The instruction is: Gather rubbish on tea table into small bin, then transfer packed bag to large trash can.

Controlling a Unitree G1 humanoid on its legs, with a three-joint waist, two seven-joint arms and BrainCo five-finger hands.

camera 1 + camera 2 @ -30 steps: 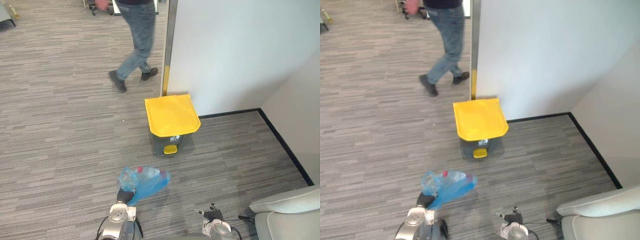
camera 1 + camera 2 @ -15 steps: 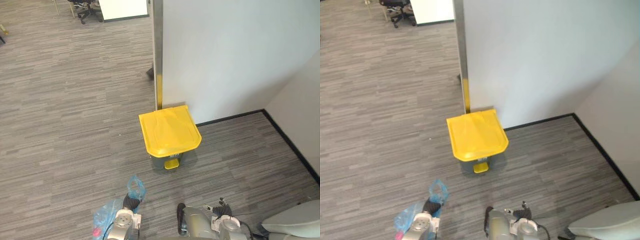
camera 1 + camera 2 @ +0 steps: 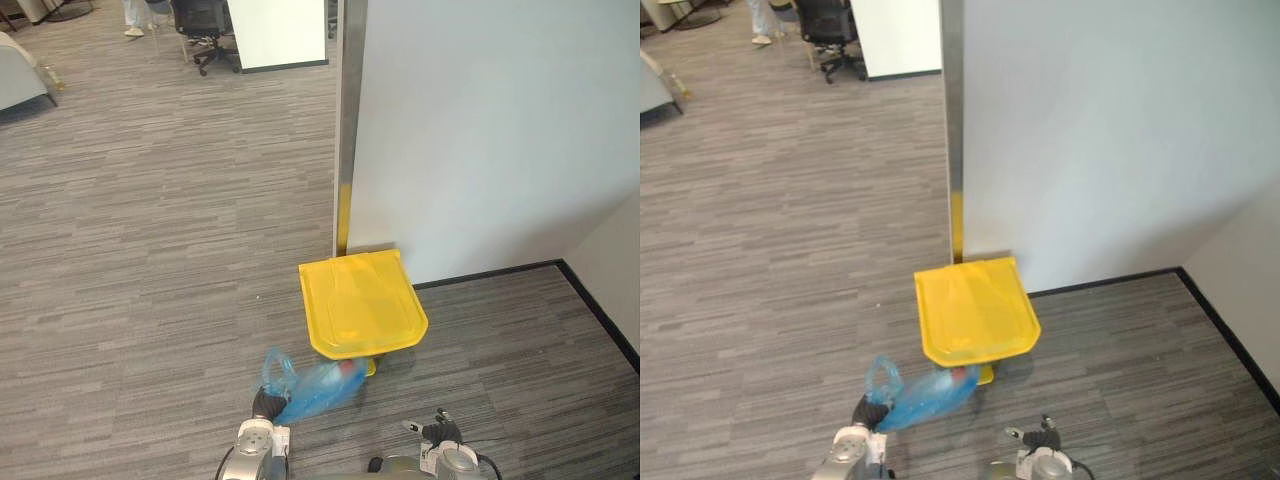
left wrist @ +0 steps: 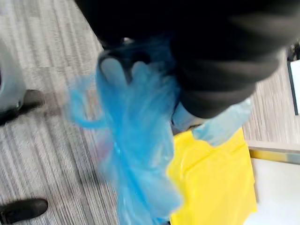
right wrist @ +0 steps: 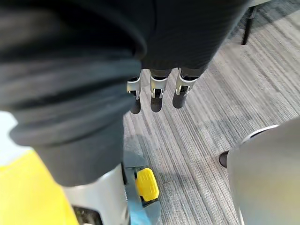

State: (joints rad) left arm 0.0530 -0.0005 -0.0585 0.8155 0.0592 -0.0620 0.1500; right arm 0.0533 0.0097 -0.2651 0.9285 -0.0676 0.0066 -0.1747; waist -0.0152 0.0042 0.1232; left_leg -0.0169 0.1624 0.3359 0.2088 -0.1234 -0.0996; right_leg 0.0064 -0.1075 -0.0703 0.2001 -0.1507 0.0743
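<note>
A large grey trash can with a shut yellow lid [image 3: 362,305] and a yellow foot pedal [image 5: 146,183] stands on the carpet against a white partition. My left hand [image 3: 268,405] is shut on the neck of a blue plastic bag [image 3: 312,388] with rubbish inside. The bag hangs out to the right, its far end level with the lid's front edge [image 3: 975,350]. In the left wrist view the blue bag [image 4: 136,154] hangs next to the yellow lid [image 4: 211,183]. My right hand [image 3: 438,432] is low near the can, open, its fingers [image 5: 157,96] relaxed and holding nothing.
A white partition wall [image 3: 480,130] with a metal post [image 3: 348,150] rises behind the can, with black skirting [image 3: 590,300] at the right corner. Far back are an office chair [image 3: 205,30], a person's legs [image 3: 133,15] and a grey seat [image 3: 20,80]. Open carpet lies to the left.
The camera has shifted and the can now sits closer. The bag has swung from low at my left up and to the right, toward the lid's front edge. The walking person is gone.
</note>
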